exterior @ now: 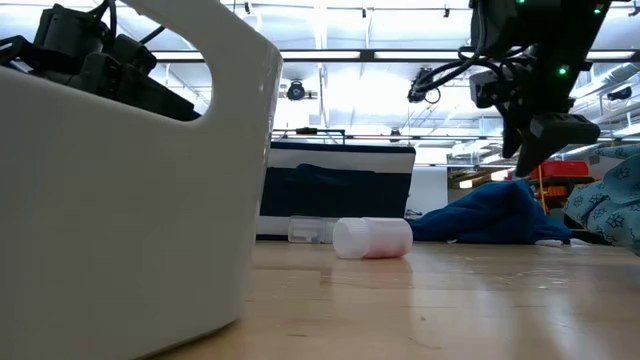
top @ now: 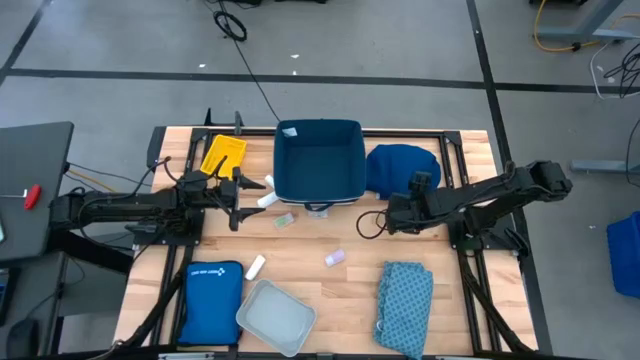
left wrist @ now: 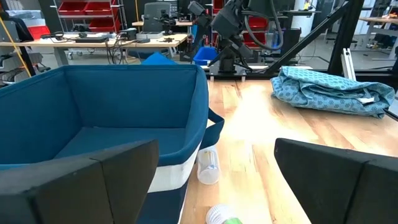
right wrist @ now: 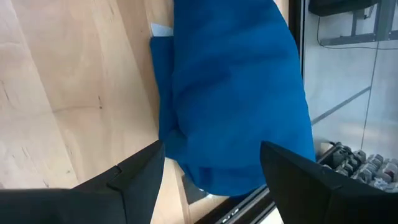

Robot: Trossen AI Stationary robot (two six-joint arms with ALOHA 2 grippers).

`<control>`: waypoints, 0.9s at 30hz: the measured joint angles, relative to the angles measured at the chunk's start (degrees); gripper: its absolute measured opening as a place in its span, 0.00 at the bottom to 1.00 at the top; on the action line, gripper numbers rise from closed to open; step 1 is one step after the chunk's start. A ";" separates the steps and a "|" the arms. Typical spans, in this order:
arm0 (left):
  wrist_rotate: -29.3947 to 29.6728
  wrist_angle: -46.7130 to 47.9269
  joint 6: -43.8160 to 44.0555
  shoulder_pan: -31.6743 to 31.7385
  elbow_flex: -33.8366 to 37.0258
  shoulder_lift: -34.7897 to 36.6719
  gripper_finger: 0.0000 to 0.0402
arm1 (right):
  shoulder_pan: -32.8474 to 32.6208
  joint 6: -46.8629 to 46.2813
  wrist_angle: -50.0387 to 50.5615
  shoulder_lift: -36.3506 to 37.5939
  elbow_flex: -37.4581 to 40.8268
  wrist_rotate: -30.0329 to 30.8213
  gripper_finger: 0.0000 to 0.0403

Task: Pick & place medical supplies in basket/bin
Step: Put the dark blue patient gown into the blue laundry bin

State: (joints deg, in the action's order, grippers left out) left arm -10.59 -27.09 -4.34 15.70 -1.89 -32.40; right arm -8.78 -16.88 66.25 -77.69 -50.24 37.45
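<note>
- Far left of the overhead view: the left gripper (top: 238, 190) waits with its fingers spread wide and empty, just left of the navy bin (top: 318, 160), with the small yellow bin (top: 222, 155) above and to its left.
- Centre, upper half: the navy bin sits open at the top edge of the table. Its inside looks bare in the left wrist view. This is the likely target — a roomy one.
- Below the bin, on bare wood: small vials lie scattered. A white one (top: 267, 199) and a greenish one (top: 286, 218) rest near the bin's lower left corner, a pinkish one (top: 334, 258) lies mid-table, and another white one (top: 255, 266) sits lower left, near the grey tray (top: 275, 317).
- Right of the bin: the dark blue cloth bundle (top: 402, 166) lies just beside the bin's right wall.
- Right of centre: the right gripper (top: 395, 213) hangs over the bundle's lower edge, fingers apart and holding nothing. Its wrist view shows the cloth filling the gap between the two fingers.
- Judgement — the step in hand is grasping this bundle. Come straight down onto its thick middle, not the thin fringe, and close fully so folds do not slip; lift well clear before crossing the bin wall.
- Lower right: the teal patterned cloth (top: 404, 296) lies apart, untouched.
</note>
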 joint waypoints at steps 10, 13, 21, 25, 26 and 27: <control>-1.70 0.32 0.22 0.00 0.02 0.00 0.81 | -0.35 -1.25 -0.03 -0.11 0.02 -0.66 0.67; -2.05 0.35 0.36 0.01 0.02 0.00 0.81 | -0.35 -1.76 -0.04 -1.08 0.07 -0.63 0.67; -2.16 0.35 0.12 0.02 0.02 0.00 0.81 | 1.24 -0.01 -0.90 -6.95 0.10 0.41 0.67; -2.16 0.36 -0.04 0.01 0.02 0.00 0.81 | 3.22 -0.13 -1.36 -9.20 0.11 1.81 0.67; -2.14 0.35 -0.04 0.00 0.02 0.00 0.81 | 3.73 0.06 -1.69 -9.69 0.11 1.97 0.67; -2.14 0.35 -0.04 0.02 0.02 0.00 0.81 | 4.22 0.40 -1.97 -10.15 0.11 1.93 0.67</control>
State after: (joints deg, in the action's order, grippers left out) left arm -12.73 -26.74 -4.38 15.73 -1.87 -32.40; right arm -4.56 -16.48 64.28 -87.84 -50.13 39.38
